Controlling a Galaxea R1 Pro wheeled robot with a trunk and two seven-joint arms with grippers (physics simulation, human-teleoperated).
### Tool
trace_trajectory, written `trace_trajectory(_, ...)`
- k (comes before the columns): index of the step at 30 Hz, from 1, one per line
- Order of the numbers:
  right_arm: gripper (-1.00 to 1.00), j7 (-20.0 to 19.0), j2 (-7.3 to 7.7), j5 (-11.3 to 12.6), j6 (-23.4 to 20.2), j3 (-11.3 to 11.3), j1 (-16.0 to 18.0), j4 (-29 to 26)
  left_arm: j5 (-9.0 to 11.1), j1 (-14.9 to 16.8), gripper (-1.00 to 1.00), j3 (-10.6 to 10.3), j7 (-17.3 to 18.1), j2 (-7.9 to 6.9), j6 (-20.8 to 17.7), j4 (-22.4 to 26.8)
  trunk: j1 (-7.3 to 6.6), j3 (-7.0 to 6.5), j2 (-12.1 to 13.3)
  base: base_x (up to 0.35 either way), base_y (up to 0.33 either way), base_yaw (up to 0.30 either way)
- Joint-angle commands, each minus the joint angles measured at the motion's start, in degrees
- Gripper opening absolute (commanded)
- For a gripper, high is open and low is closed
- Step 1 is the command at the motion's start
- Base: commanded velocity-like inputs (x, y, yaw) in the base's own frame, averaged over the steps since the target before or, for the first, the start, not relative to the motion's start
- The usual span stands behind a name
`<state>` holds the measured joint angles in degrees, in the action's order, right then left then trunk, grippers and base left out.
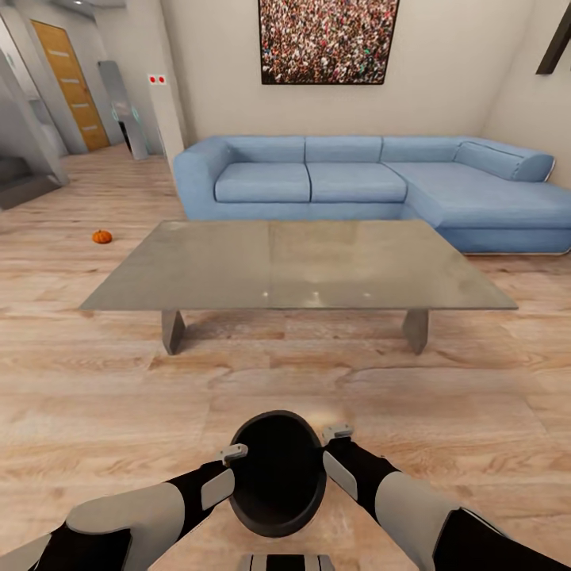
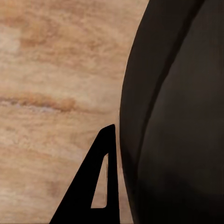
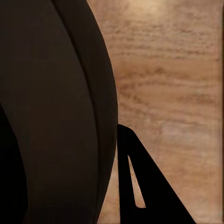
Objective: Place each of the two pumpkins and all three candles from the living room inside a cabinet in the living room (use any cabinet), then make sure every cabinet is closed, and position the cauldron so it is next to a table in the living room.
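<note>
The black cauldron [image 1: 277,476] hangs just above the wood floor, held between my two arms a short way in front of the grey low table [image 1: 301,266]. My left gripper [image 1: 236,466] is shut on its left rim and my right gripper [image 1: 331,450] on its right rim. In the left wrist view one dark finger [image 2: 105,177] lies against the cauldron's outer wall [image 2: 177,116]. The right wrist view likewise has a finger [image 3: 135,186] beside the cauldron [image 3: 51,116]. One orange pumpkin [image 1: 101,236] sits on the floor to the left of the table. The candles and the cabinet are out of view.
A blue corner sofa [image 1: 357,182] stands behind the table against the far wall. A hallway with an orange door [image 1: 71,83] opens at the far left. Bare wood floor [image 1: 103,388] lies between me and the table and runs along its left side.
</note>
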<state>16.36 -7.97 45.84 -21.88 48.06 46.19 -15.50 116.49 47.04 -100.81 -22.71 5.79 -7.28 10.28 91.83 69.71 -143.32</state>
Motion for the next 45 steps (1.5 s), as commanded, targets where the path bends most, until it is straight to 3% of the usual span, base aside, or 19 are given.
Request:
trace_trajectory(1, -1.00, -0.09, -0.01, -0.13, 0.09, -0.69, 0.04, -2.68, 0.40, -0.02, -1.00, -0.18, 0.03, 0.01, -0.02, 0.00, 0.00, 0.00, 0.00, 0.336, 0.000, 0.000)
trace_trajectory(36, -1.00, -0.10, 0.02, -0.13, 0.14, -0.69, 0.04, -2.69, 0.40, -0.02, -1.00, -0.18, 0.03, -0.05, -0.02, 0.00, 0.00, 0.00, 0.00, 0.336, 0.000, 0.000)
trace_trajectory(45, -1.00, -0.08, 0.06, -0.12, 0.14, -0.69, 0.04, -2.64, 0.40, -0.02, -1.00, -0.18, 0.03, -0.08, -0.02, 0.00, 0.00, 0.00, 0.00, 0.065, 0.000, 0.000)
